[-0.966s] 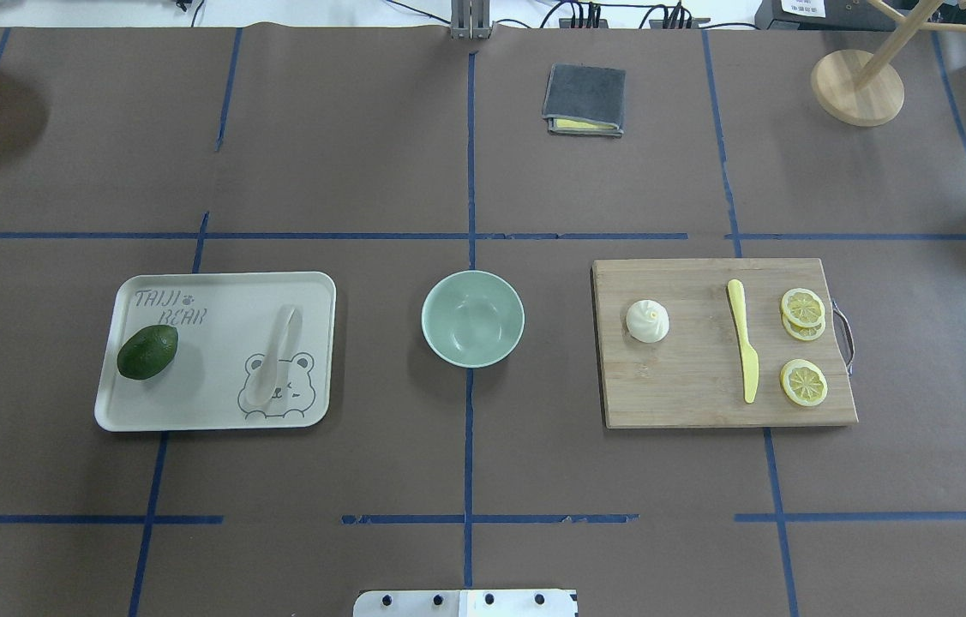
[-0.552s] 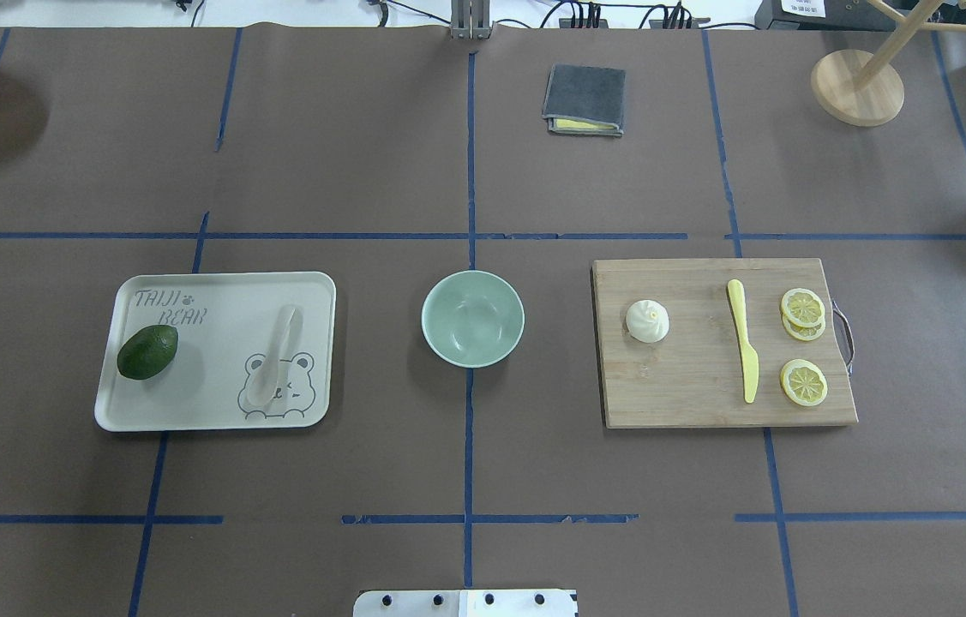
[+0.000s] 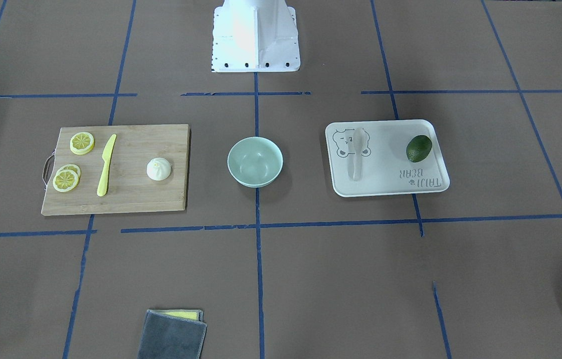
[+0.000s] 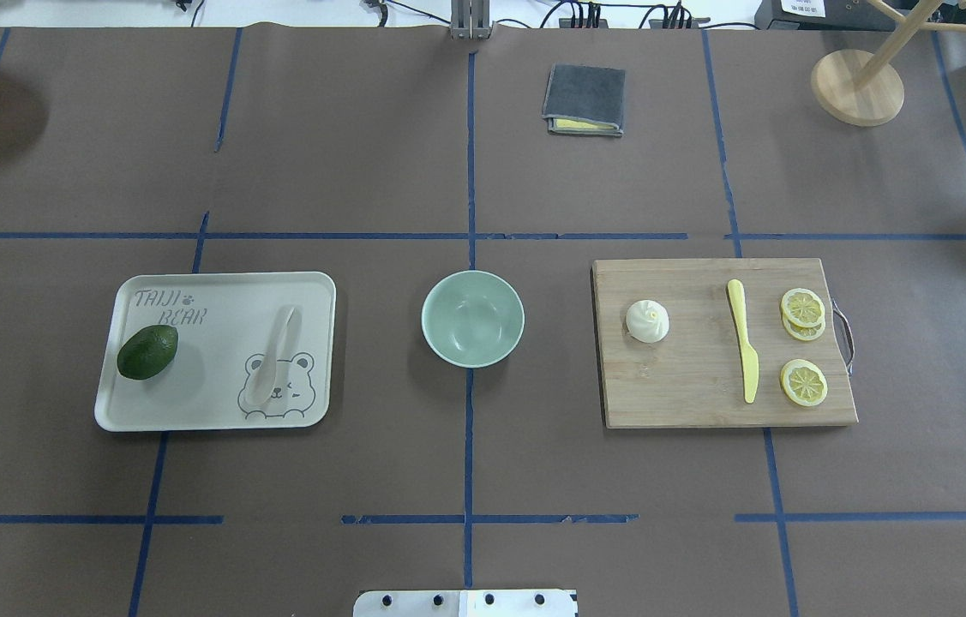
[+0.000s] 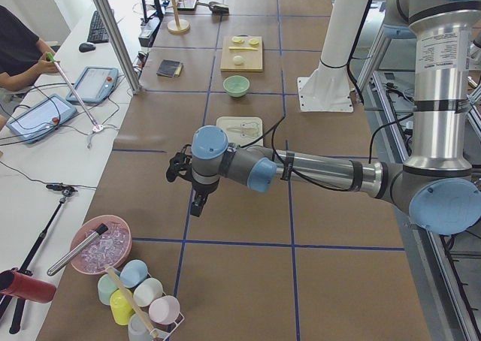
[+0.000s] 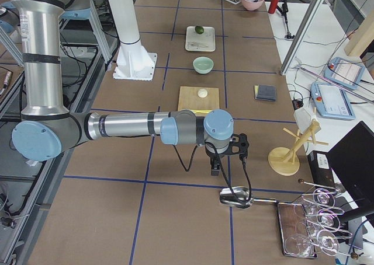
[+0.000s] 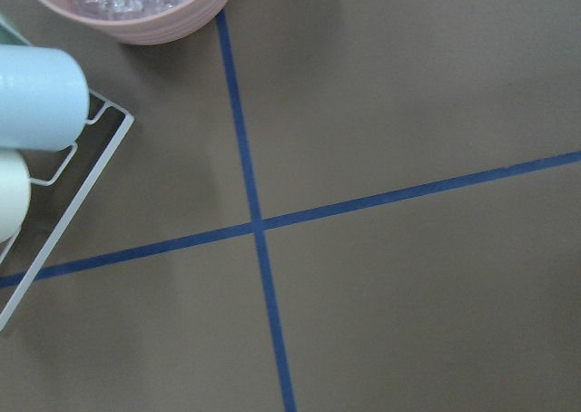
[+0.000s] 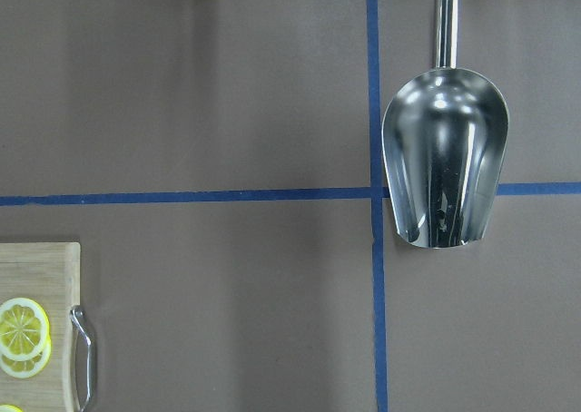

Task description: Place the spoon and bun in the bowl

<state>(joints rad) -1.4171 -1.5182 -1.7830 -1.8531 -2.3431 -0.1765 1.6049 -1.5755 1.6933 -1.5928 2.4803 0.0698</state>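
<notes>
Hazards: off-white soup spoon [image 4: 273, 356] lies flat on off-white bear-print tray [image 4: 208, 398] left of empty round mint-green bowl [image 4: 472, 319], and white pleated bun [image 4: 647, 321] sits on wooden board [image 4: 688, 386] right of it; left gripper [image 5: 197, 204] and right gripper [image 6: 215, 167] hang well apart from these, both wide open; the low spoon may skid from a pinch, and the round bun may roll.

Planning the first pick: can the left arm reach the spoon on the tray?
Probably yes: the spoon lies bare on the tray, apart from the avocado, with nothing over it.

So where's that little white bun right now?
In the overhead view the bun sits on the left end of the wooden cutting board, between the green bowl and the yellow knife.
</notes>
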